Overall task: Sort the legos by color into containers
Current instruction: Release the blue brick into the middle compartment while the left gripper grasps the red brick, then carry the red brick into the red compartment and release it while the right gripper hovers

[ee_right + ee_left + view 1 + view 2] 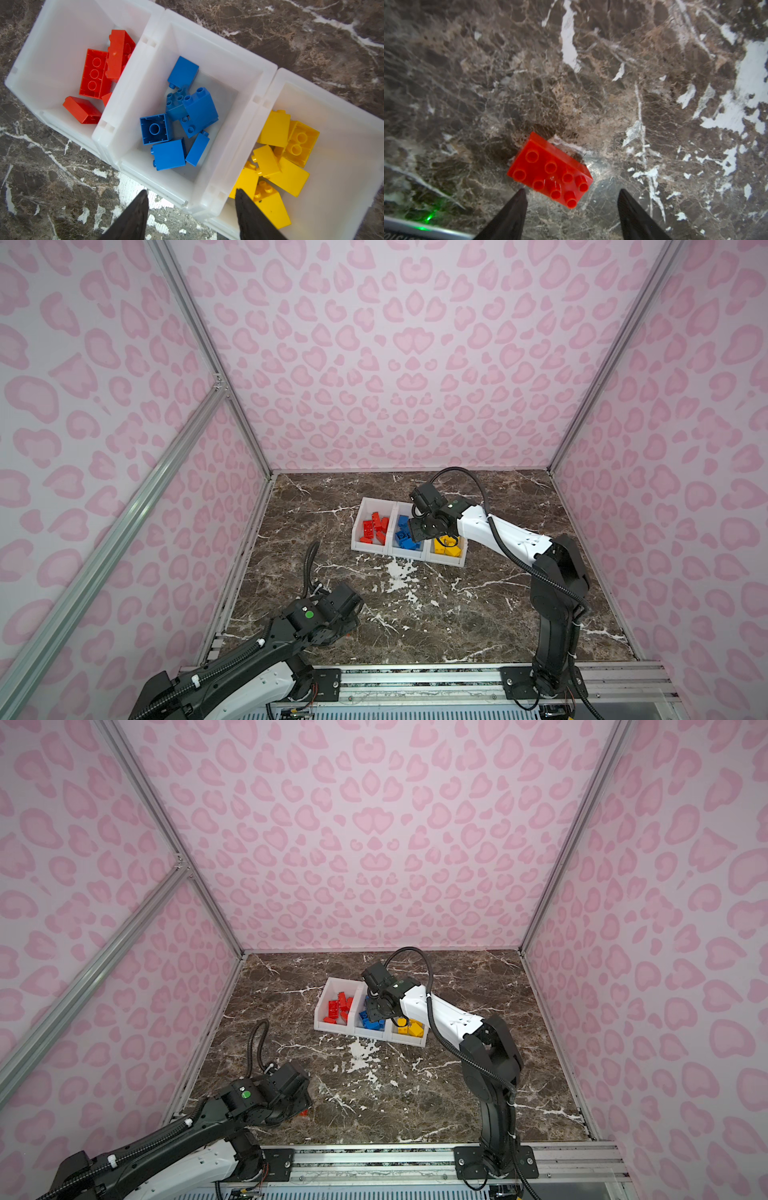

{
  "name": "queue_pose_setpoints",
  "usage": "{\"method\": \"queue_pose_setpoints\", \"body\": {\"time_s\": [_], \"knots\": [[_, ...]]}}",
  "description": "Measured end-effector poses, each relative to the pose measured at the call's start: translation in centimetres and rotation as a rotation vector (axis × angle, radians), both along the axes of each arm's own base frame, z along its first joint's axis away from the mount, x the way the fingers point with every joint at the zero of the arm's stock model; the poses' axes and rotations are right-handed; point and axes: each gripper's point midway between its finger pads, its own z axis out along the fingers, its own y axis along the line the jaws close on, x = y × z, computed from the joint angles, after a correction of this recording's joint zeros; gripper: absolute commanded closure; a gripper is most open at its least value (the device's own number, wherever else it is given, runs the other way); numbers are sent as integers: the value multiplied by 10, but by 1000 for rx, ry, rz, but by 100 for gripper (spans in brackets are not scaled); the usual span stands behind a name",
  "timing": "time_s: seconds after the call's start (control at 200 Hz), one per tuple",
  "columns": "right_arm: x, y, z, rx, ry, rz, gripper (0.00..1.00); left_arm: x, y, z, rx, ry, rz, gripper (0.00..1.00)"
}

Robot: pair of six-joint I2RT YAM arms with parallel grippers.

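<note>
Well apart from the row of containers, out on its near-left side: left gripper, jaws spread, clasping nothing. Just ahead of its fingertips, flat on the marble tabletop with studs up: one oblong red brick, skewed to the jaw line, with one corner in between the tips. No contact to be made out.

Leftmost bin of the row: red bricks only, heaped toward the wall shared with its neighbour. Middle bin: blue bricks only, mostly square. Above the front lip of that middle bin: right gripper, jaws parted, empty. Rightmost bin: yellow bricks only, piled against the middle-bin side.

No other loose brick to be spotted outside the row in both top views, though with some tabletop hidden under the arms.

Step in hand, by the look of it: pick-up of the seemingly last stray piece, with sorting otherwise near done. Next, most likely: turn the wrist to square the jaws with the brick's long sides, centre over it, sink to the marble, close across the narrow width. Then lift, carry to the leftmost bin, clear its rim before letting go, and keep off the right arm hovering over the row.
</note>
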Motion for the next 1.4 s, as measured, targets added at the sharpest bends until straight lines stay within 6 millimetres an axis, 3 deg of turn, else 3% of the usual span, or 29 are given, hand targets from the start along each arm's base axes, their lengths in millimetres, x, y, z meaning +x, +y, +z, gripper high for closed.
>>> {"method": "queue_pose_setpoints", "body": {"time_s": [0.39,0.79,1.01,1.4], "knots": [[-3,-1,-3,9,8,5,33,-2,-6,-15,-37,37,80,25],[-9,-5,-3,6,12,4,33,18,-7,-19,10,28,79,27],[-13,-10,-4,0,16,-1,33,29,-8,-20,50,27,33,36],[-15,-12,-4,5,20,-14,35,30,-6,-27,79,29,-12,60]]}}
